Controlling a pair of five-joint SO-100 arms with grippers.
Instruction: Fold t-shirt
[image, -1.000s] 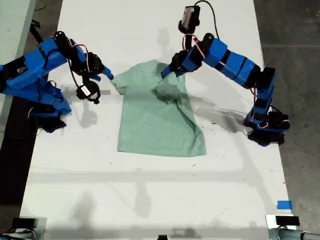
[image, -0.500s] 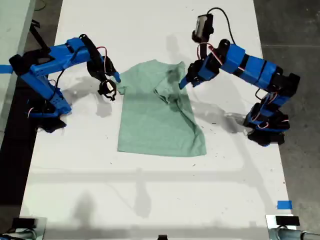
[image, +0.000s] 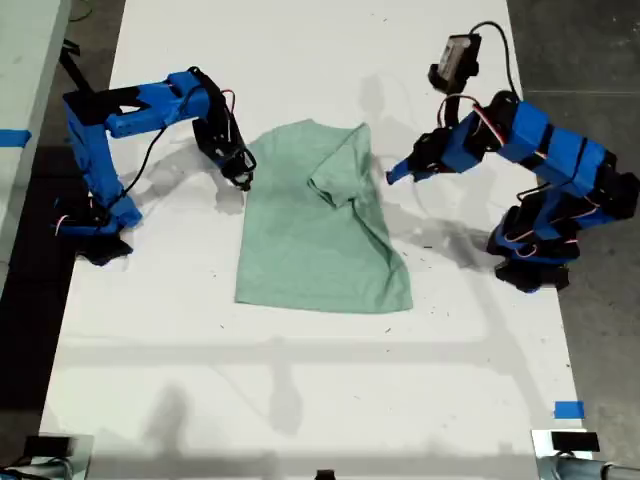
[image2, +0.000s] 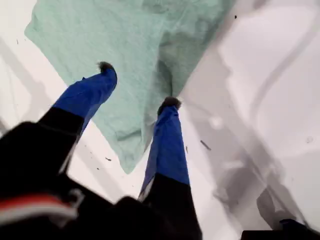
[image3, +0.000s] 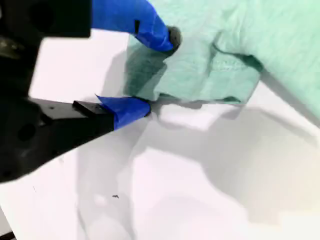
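Table (image: 300, 400): white, long; one blue arm at each long side.
T-shirt (image: 300, 240): flat mid-table, between the arms. Long axis runs collar-to-hem, far end to near end in the exterior view. The exterior view's right side is already folded in as a slanted flap (image: 345, 180); the other side isn't yet.
Key relation: the unfolded sleeve (image3: 200, 75) is on the exterior view's left, right at my second gripper (image: 243, 176). Fold prob. goes across the long axis, twd the exterior view's right.
Nearer arm: the second, by far. It's at the cloth edge, while the first is off the cloth.
My second gripper (image3: 159, 72): jaws apart, straddling the sleeve edge. One fingertip is over the cloth, the other low at table level by the sleeve. Not yet pinching.
My first gripper (image: 392, 177): near the shirt's edge on the exterior view's right, w/ white table showing between in that view. In its wrist view (image2: 138, 85) the jaws are spread, nothing held, the cloth beyond the tips.
Change vs 1 s ago: the first arm was over the flap near the collar and has backed away to its own side. The second arm was well clear w/ its gripper off the cloth and has swung in to the sleeve. Shirt outline is approx. same.
Next (my guess): close on the sleeve, lift, carry it over.
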